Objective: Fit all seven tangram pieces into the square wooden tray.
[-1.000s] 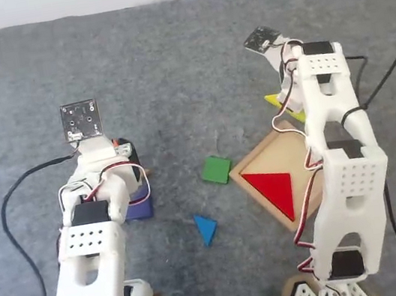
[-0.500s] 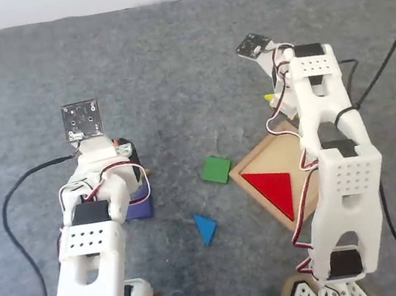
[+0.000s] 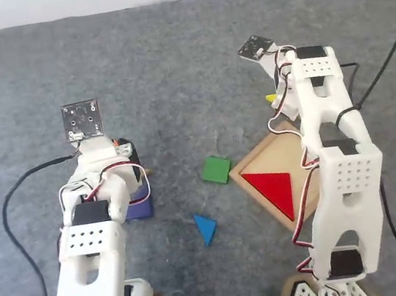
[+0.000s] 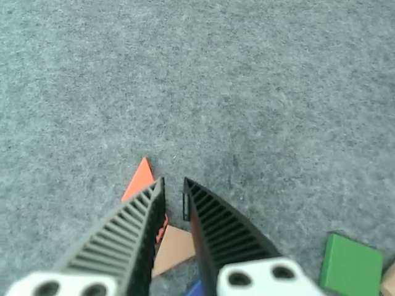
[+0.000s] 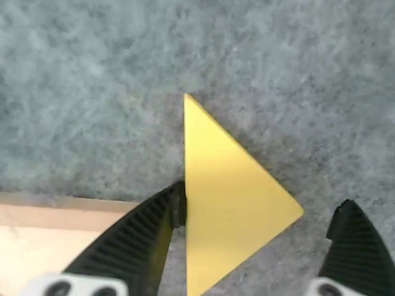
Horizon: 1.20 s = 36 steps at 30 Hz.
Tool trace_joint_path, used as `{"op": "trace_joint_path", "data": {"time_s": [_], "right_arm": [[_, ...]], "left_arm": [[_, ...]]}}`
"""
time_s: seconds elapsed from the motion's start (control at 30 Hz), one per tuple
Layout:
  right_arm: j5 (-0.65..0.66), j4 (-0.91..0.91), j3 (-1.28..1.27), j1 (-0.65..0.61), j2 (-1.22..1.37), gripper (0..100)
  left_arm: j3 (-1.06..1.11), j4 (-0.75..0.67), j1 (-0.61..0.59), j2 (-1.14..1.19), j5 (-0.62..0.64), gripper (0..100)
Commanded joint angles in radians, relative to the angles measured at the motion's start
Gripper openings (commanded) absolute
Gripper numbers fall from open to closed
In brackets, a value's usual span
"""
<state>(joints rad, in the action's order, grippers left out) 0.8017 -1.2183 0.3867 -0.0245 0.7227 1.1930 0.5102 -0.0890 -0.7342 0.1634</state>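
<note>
A yellow triangle [image 5: 228, 203] lies flat on the grey carpet just beyond the far edge of the square wooden tray [image 3: 264, 156]. My right gripper [image 5: 262, 209] stands open around it, one finger touching its long straight edge and the other off its sharp corner. A sliver of the yellow triangle [image 3: 271, 98] peeks out beside the right arm. A red triangle [image 3: 273, 187] lies in the tray. My left gripper [image 4: 173, 184] is shut with nothing in it, low over an orange triangle [image 4: 141, 179] and a tan piece [image 4: 176, 246].
A green square [image 3: 216, 169] sits just left of the tray, and a small blue triangle [image 3: 206, 228] lies nearer the front. A purple piece [image 3: 138, 205] lies under the left arm. Bare carpet stretches across the far half of the table.
The right arm has swung a little to the left and now covers most of the yellow triangle. The left arm has not moved.
</note>
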Motion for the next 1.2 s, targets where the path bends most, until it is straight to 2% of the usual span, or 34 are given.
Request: {"op": "trace_joint_path", "data": {"time_s": [0.0, 0.4, 0.73, 0.83, 1.17], "right_arm": [[0.046, 0.016, 0.014, 0.012, -0.004, 38.0], [0.06, 0.004, 0.032, 0.031, 0.053, 38.0], [0.058, -0.243, 0.166, 0.031, 0.059, 37.9], [0.058, -0.248, 0.181, 0.033, 0.077, 37.9], [0.021, -0.243, 0.545, 0.039, 0.286, 38.0]], "left_arm": [[-0.013, -0.028, 0.009, 0.0, -0.009, 5], [-0.012, -0.028, 0.009, 0.0, -0.009, 5], [-0.01, -0.028, 0.009, 0.0, -0.009, 5], [-0.01, -0.028, 0.009, 0.0, -0.009, 5], [-0.008, -0.028, 0.009, 0.0, -0.009, 5]]}}
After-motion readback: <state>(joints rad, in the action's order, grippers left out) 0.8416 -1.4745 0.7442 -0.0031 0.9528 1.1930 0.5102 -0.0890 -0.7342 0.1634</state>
